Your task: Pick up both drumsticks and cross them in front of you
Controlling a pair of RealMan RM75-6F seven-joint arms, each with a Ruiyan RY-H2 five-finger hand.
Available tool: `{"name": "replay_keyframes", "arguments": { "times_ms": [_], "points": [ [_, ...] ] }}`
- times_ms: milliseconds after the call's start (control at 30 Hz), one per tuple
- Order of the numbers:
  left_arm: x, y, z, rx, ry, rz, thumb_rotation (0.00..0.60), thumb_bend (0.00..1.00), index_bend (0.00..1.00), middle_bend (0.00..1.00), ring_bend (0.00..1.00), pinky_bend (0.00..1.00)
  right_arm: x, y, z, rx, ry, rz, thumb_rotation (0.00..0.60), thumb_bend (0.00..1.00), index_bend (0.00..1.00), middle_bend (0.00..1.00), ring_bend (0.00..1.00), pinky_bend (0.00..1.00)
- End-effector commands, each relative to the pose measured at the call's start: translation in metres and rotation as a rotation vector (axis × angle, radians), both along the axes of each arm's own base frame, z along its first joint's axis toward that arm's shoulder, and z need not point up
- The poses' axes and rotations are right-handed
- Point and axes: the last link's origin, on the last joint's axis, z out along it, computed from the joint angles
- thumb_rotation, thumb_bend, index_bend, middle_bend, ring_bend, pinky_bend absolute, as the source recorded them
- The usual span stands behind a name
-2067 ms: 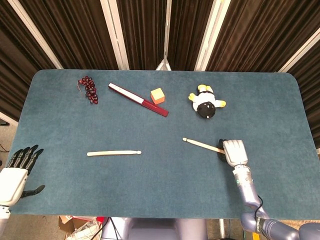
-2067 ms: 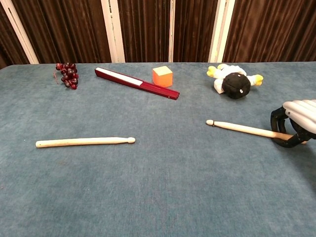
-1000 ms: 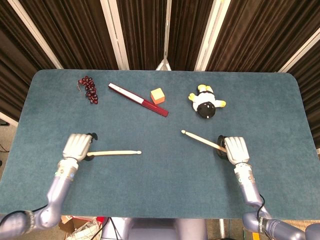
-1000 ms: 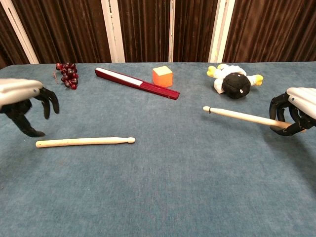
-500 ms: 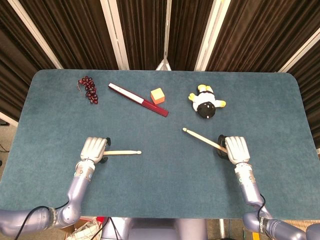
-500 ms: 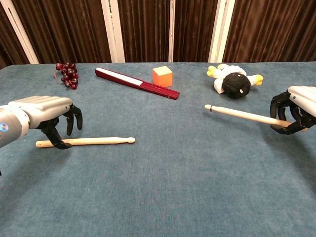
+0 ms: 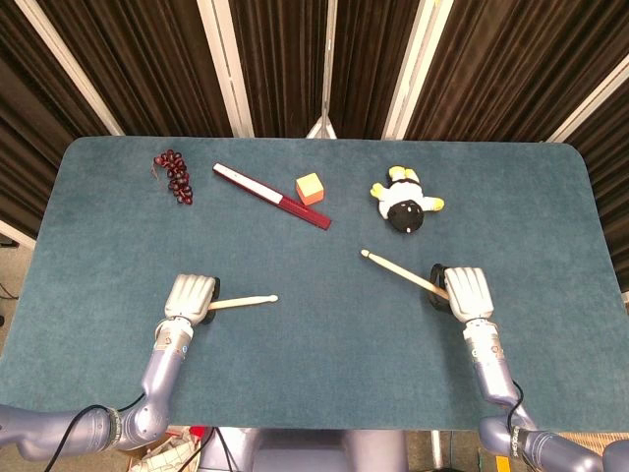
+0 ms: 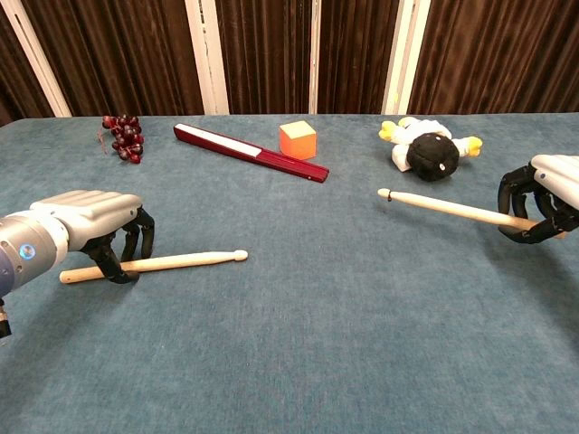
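Note:
One pale wooden drumstick [image 7: 246, 300] [image 8: 185, 261] lies on the blue table [image 7: 314, 383], tip pointing right and slightly tilted. My left hand [image 7: 189, 295] [image 8: 95, 228] has its fingers curled around the butt end, near the table surface. The second drumstick [image 7: 398, 272] [image 8: 443, 208] is held by my right hand [image 7: 467, 292] [image 8: 541, 201] at its butt end. It hangs a little above the table, and its tip points left and away from me.
Along the far side lie dark red grapes [image 7: 175, 175] [image 8: 121, 136], a long red case [image 7: 272, 196] [image 8: 249, 152], an orange cube [image 7: 310, 187] [image 8: 298, 139] and a black, white and yellow plush toy [image 7: 405, 205] [image 8: 427, 149].
My left hand came in from the left edge, reached the left drumstick's butt end and closed around it, and the stick tilted slightly. My right hand raised its drumstick off the table.

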Motion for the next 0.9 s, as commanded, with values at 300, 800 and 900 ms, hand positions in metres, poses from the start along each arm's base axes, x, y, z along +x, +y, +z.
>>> {"name": "replay_keyframes", "arguments": {
  "times_ms": [300,800,900],
  "points": [
    [0.008,0.004,0.003,0.058,-0.061,-0.039,0.600,0.58,0.66,0.76,0.86,0.96,0.001,0.001,0.001,-0.002,-0.008,0.000,0.600,0.52,0.78,0.67,0.75,0.78],
    [0.058,0.021,0.047,0.169,-0.187,-0.188,0.600,0.58,0.67,0.77,0.87,0.96,0.031,-0.004,0.009,-0.040,-0.114,0.033,0.600,0.52,0.79,0.67,0.75,0.78],
    [0.072,0.024,0.054,0.174,-0.200,-0.221,0.600,0.58,0.67,0.77,0.87,0.96,0.042,-0.007,0.011,-0.048,-0.143,0.041,0.600,0.52,0.79,0.67,0.75,0.78]
  ]
}}
